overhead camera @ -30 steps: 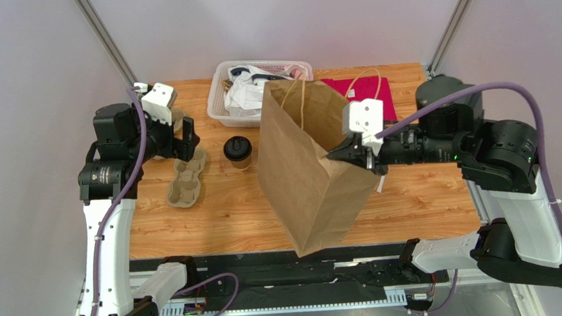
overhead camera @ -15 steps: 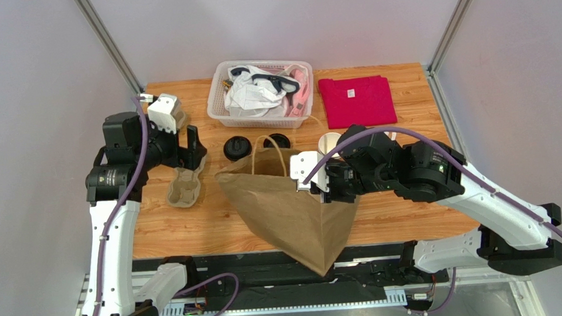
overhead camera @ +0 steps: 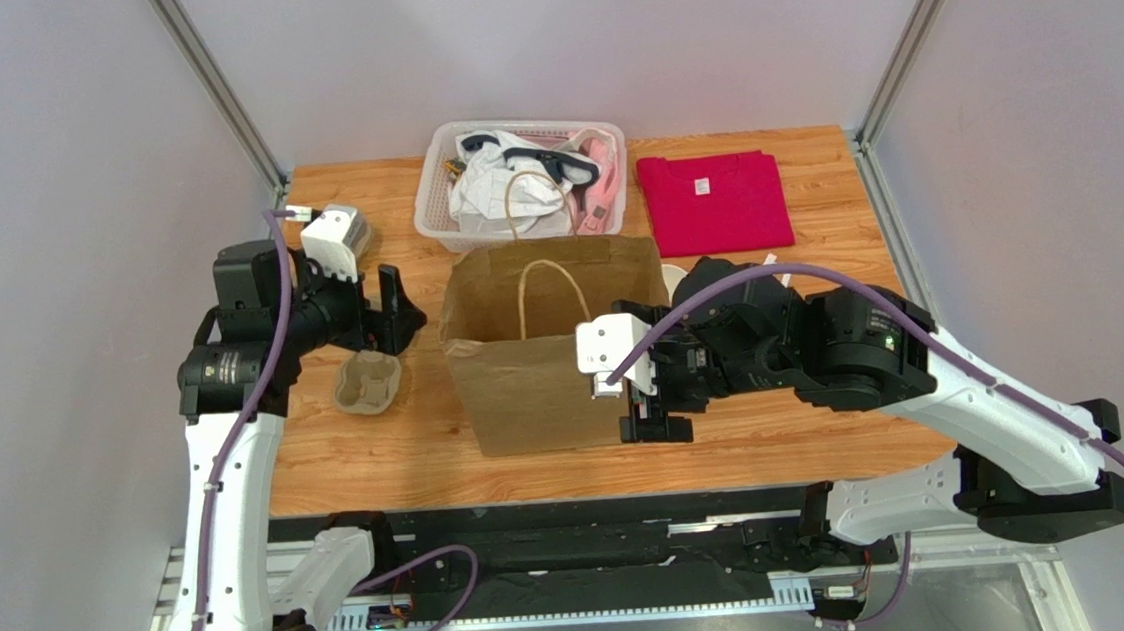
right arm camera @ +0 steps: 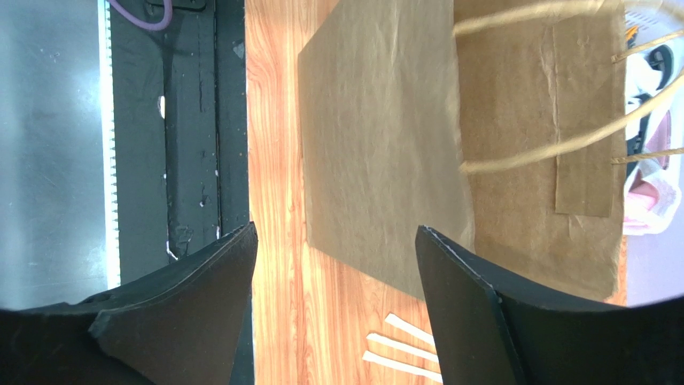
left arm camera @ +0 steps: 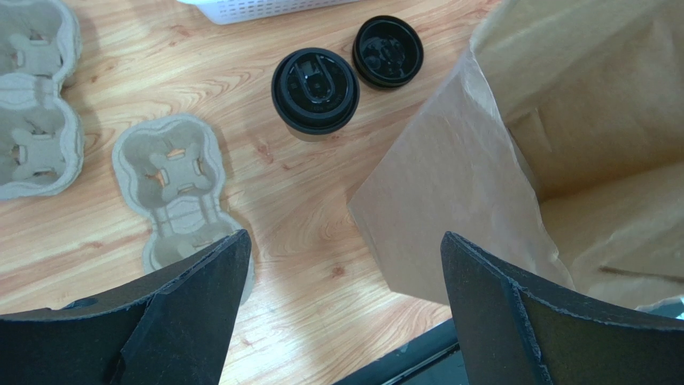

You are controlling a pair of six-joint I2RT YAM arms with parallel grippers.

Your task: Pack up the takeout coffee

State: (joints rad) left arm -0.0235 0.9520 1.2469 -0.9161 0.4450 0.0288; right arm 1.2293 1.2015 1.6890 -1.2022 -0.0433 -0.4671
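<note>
left hand [left arm camera: 341, 277]: spread wide | right hand [right arm camera: 333, 269]: spread wide, facing down

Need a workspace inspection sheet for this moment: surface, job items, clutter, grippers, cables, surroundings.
Surface: wooden table, bare wood along the front edge.
Job's things: takeout coffee upright, lid on, beside the paper bag; bag mouth open, cup not yet inside.
Clutter: spare black lid next to the cup; pulp trays; white basket of mixed items; red cloth.
Grippers: left gripper open, empty, above table and bag edge; right gripper open, empty, over the bag.
Cables: purple cables along both arms; no snag seen.
Surroundings: grey walls, metal frame posts.
</note>
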